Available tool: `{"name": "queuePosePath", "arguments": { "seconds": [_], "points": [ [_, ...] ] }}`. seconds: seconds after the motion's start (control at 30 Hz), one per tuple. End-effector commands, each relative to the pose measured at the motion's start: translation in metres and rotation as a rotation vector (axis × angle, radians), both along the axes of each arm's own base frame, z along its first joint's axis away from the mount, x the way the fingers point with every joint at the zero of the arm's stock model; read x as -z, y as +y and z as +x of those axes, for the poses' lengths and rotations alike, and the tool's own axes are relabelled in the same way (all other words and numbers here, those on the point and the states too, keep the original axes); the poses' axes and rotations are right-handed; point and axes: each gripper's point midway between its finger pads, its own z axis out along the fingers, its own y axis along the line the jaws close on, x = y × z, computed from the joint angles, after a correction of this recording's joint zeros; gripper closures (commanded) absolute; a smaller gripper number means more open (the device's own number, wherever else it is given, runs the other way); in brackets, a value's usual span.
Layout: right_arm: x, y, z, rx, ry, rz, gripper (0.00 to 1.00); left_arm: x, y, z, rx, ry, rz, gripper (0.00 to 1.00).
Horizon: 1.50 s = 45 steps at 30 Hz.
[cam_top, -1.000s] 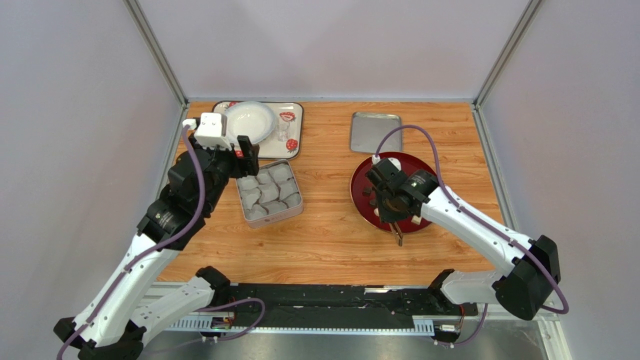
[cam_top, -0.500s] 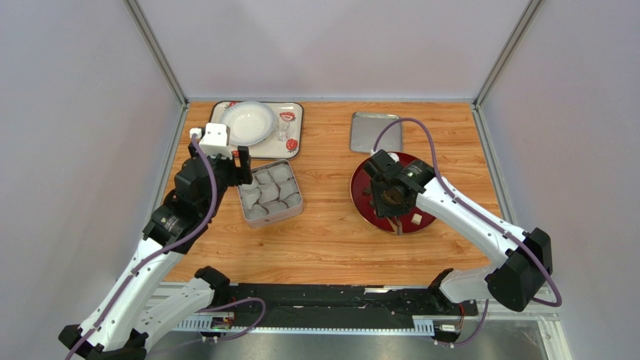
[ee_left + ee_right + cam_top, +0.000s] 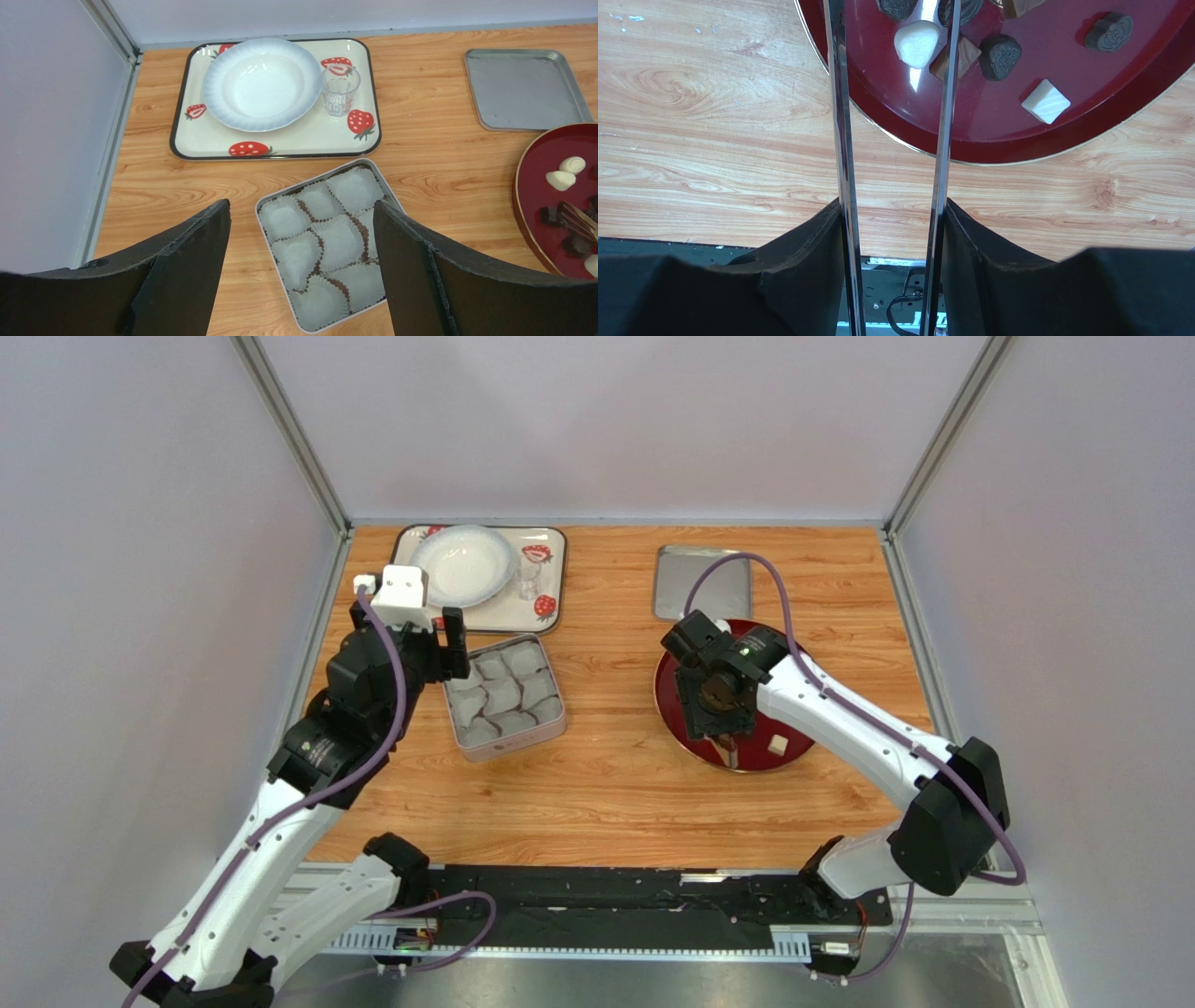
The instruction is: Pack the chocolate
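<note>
**A:** Where does the packing stand?

**B:** At the start, I'd judge. The chocolate point(image 3: 999, 56) all lies on the red plate point(image 3: 990, 129), on the right of the bench point(image 3: 617, 756). The tin point(image 3: 260, 210) sits well apart to the left, and its paper cups point(image 3: 330, 238) look empty.

**A:** And the right end effector point(image 3: 892, 231)?

**B:** It is clamped on a pair of metal tongs point(image 3: 840, 140), one blade against the inside of each finger. The blades reach out over the plate and stand apart. A cream-white piece point(image 3: 917, 43) lies between them near the tips. I can't tell whether either blade touches it.

**A:** So the step is a pick?

**B:** It looks that way: the tongs are lined up on that piece but not squeezed onto it.

**A:** The left end effector point(image 3: 300, 210)?

**B:** Spread wide and holding nothing, hovering over the tin's far left corner.

**A:** What does the next move need?

**B:** A gentle squeeze so the blades pinch the rounded piece without flicking it sideways into the brown one beside it. After that comes a straight lift clear of the plate's rim, then a carry across to an empty cup.
</note>
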Motion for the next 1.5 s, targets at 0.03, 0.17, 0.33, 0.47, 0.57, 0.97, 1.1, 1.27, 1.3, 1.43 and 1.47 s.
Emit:
{"name": "queuePosePath", "arguments": {
  "seconds": [0.03, 0.17, 0.33, 0.47, 0.57, 0.97, 1.1, 1.27, 1.3, 1.43, 1.47],
  "points": [
    [-0.002, 0.012, 0.023, 0.007, -0.051, 0.03, 0.5, -0.007, 0.002, 0.003, -0.005, -0.03, 0.008, 0.17],
    [0.006, 0.013, 0.027, 0.015, -0.039, 0.035, 0.5, -0.006, 0.002, 0.004, -0.008, -0.031, 0.007, 0.17],
    [0.015, 0.018, 0.032, 0.003, -0.029, 0.043, 0.52, -0.007, 0.004, 0.003, -0.016, -0.037, 0.004, 0.17],
    [0.027, 0.018, 0.031, 0.005, 0.004, 0.037, 0.53, -0.011, 0.01, 0.001, -0.04, -0.051, 0.006, 0.17],
    [0.032, 0.017, 0.029, 0.008, 0.019, 0.031, 0.54, -0.012, 0.013, 0.0, -0.052, -0.06, 0.003, 0.17],
    [0.034, 0.007, 0.021, 0.029, 0.03, 0.018, 0.7, -0.012, 0.014, 0.001, -0.058, -0.058, 0.005, 0.17],
    [0.02, 0.005, 0.02, 0.017, 0.008, 0.021, 0.84, -0.012, 0.014, 0.001, -0.056, -0.058, 0.004, 0.17],
    [-0.004, 0.008, 0.027, 0.001, -0.045, 0.045, 0.86, -0.011, 0.015, 0.001, -0.059, -0.057, 0.006, 0.17],
    [-0.009, 0.009, 0.028, -0.003, -0.055, 0.05, 0.87, -0.012, 0.015, 0.0, -0.062, -0.061, 0.005, 0.17],
    [-0.029, 0.026, 0.032, -0.077, -0.098, 0.072, 0.87, -0.012, 0.017, 0.0, -0.07, -0.062, 0.002, 0.17],
    [-0.037, 0.034, 0.036, -0.094, -0.117, 0.085, 0.86, -0.012, 0.018, 0.0, -0.075, -0.063, 0.001, 0.17]
  ]
}}
